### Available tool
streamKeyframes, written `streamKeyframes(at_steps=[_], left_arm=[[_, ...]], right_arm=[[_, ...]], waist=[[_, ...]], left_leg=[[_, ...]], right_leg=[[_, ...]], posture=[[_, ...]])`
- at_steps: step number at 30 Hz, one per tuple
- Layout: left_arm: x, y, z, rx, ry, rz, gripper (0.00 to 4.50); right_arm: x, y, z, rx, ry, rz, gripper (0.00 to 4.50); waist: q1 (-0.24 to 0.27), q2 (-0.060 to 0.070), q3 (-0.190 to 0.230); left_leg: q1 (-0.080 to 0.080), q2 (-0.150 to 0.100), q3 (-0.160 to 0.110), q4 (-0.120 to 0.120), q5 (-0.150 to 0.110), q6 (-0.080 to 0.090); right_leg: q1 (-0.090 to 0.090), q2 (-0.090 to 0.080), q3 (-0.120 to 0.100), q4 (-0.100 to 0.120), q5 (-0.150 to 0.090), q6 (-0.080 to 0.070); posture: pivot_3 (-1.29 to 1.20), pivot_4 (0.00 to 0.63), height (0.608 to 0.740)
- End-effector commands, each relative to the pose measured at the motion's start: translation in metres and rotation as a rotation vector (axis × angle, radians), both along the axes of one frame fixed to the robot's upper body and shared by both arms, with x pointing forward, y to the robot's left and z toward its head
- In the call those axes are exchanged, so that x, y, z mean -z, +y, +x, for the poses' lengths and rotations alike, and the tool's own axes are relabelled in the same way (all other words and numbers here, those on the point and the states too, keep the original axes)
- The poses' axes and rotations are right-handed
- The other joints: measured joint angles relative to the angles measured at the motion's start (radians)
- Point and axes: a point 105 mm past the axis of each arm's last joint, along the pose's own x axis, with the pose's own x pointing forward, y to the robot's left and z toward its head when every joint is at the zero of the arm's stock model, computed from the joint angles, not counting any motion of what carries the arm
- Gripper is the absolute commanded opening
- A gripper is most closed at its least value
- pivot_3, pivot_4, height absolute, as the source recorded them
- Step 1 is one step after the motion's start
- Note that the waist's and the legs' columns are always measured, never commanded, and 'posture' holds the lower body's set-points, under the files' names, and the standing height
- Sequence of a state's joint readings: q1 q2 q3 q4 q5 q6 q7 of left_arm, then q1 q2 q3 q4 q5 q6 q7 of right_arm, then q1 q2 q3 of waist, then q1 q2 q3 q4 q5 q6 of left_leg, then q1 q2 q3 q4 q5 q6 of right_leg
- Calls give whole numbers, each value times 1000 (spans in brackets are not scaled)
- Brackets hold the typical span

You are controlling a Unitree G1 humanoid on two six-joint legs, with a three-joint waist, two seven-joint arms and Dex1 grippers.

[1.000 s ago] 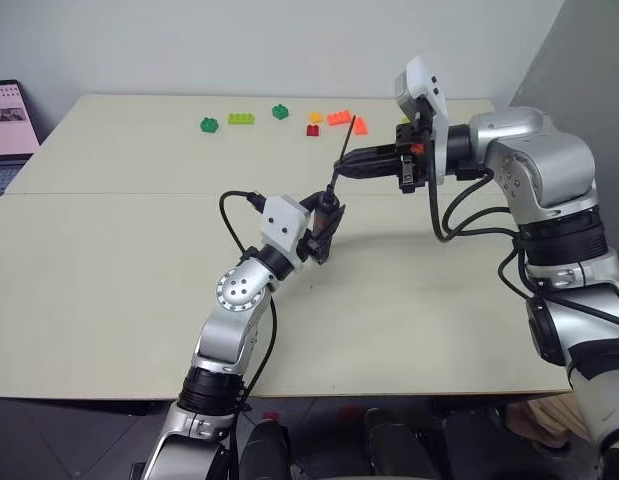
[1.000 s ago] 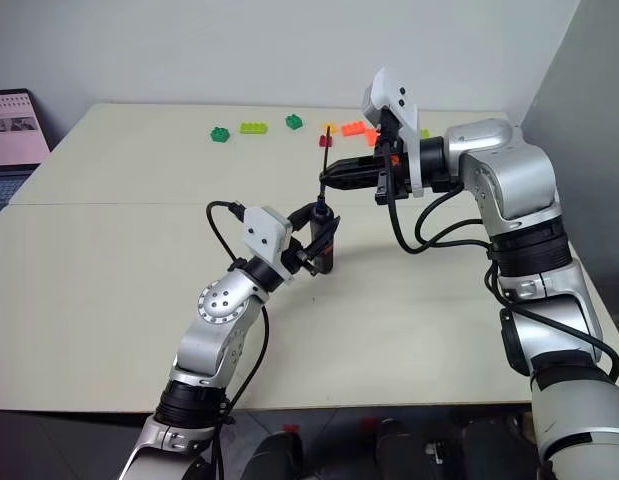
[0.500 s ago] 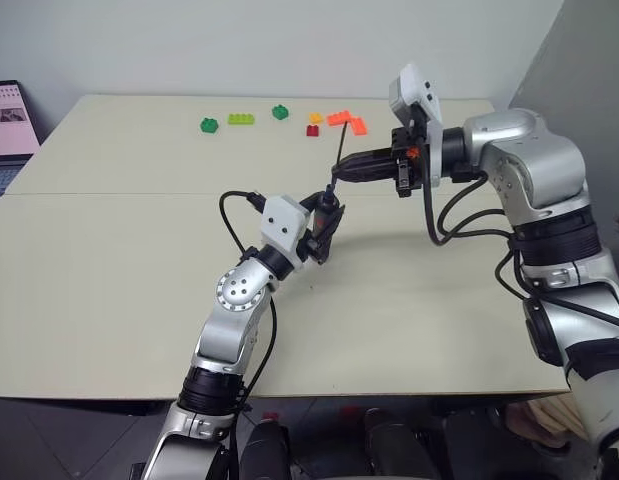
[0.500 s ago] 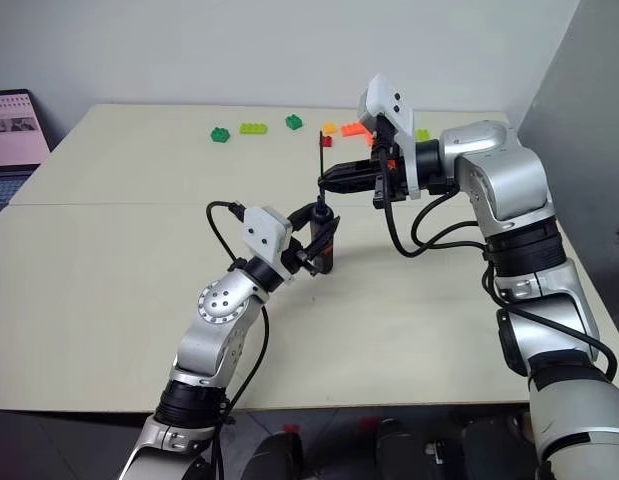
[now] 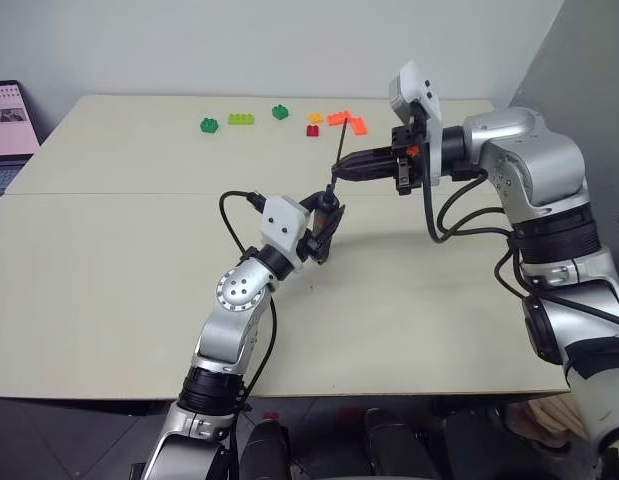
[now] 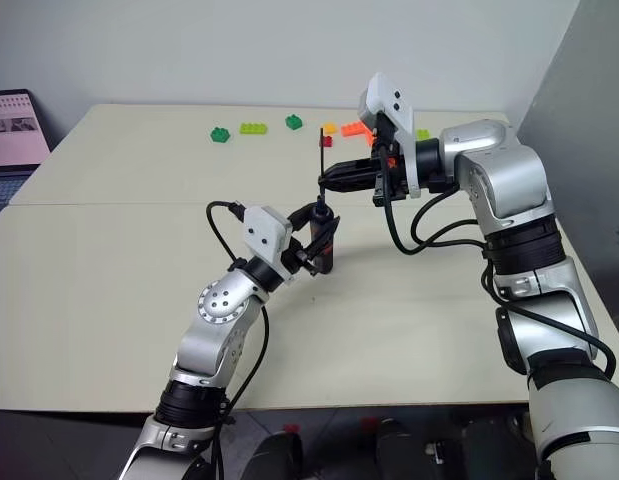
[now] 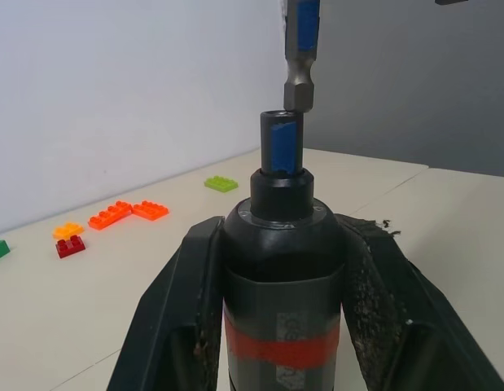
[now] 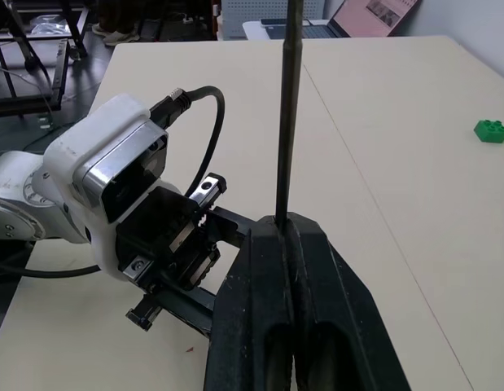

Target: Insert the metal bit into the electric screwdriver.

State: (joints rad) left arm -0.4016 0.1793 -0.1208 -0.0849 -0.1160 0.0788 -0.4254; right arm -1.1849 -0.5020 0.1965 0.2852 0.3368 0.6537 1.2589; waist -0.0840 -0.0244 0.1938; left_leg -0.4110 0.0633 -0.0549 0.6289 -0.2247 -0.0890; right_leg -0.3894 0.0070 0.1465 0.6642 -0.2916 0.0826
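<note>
Above the counter (image 5: 109, 260) the left hand (image 5: 327, 222) was clamped on the electric screwdriver (image 7: 282, 269), holding it upright with its socket facing up. The right hand (image 5: 341, 168) was pinched tight on the metal bit (image 8: 286, 114), which hung just over that socket, its hex end nearly touching. The step in hand was the alignment before insertion. I judge that the next move needed a straight, slow descent of the bit into the socket.

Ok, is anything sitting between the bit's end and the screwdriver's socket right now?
Nothing visible. In the left wrist view the metal bit hangs just above the electric screwdriver, only a bare gap over its socket. The toy bricks lie far back on the table.
</note>
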Motion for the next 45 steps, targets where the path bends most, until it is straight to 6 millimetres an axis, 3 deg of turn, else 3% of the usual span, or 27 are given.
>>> streamKeyframes(at_steps=[1,37,45], left_arm=[[13,4,3,-21,45,31,1641],[13,10,7,-50,63,8,1641],[13,8,5,-44,60,12,1641]], right_arm=[[-20,-1,-3,-7,-41,44,0],[-7,2,-1,-7,-42,1,0],[-13,6,-2,-16,-41,25,0]], waist=[[0,0,0],[0,0,0],[0,0,0]], left_leg=[[0,0,0,0,0,0],[0,0,0,0,0,0],[0,0,0,0,0,0]], right_leg=[[0,0,0,0,0,0],[0,0,0,0,0,0],[0,0,0,1,0,0]], posture=[[0,150,740],[0,150,740],[0,150,740]])
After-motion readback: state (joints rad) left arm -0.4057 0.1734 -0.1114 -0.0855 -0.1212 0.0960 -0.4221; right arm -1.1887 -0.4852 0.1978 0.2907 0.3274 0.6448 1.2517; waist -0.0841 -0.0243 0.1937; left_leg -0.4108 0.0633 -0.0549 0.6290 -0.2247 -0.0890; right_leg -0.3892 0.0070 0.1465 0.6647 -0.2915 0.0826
